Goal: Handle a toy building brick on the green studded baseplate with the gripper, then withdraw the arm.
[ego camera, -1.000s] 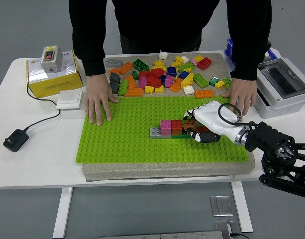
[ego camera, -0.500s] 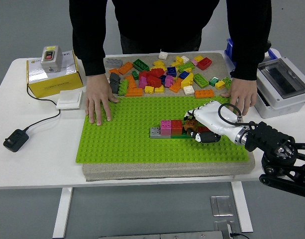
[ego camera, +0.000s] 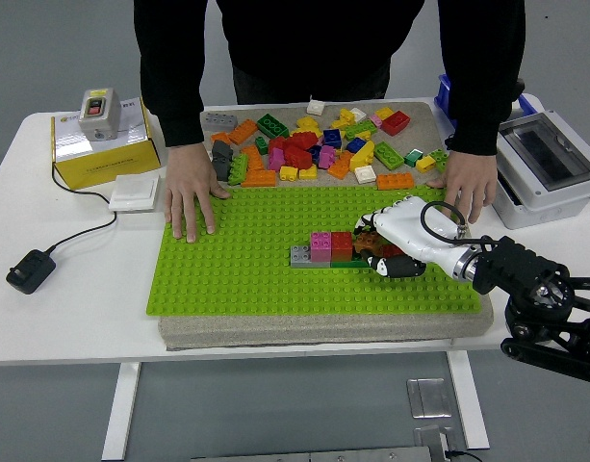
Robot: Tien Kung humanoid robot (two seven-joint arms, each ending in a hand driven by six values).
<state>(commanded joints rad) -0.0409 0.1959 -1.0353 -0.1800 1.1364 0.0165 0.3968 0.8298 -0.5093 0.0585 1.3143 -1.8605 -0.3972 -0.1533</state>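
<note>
Head view shows almost no change over the last second: the right robot hand [ego camera: 376, 245] has crept only slightly left and remains curled over a brown brick [ego camera: 368, 243] at the right end of the brick row [ego camera: 323, 249] on the green baseplate [ego camera: 237, 269]. The grasp looks unfinished, withdrawal not begun. A person's hands [ego camera: 191, 197] press the baseplate's far corners. The left arm is out of sight.

A yellow box [ego camera: 104, 144] (a grey switch [ego camera: 97, 102] on top) sits far left on the tabletop [ego camera: 54, 308], beside a black plug [ego camera: 29, 269]; a grey case [ego camera: 547, 166] sits right.
</note>
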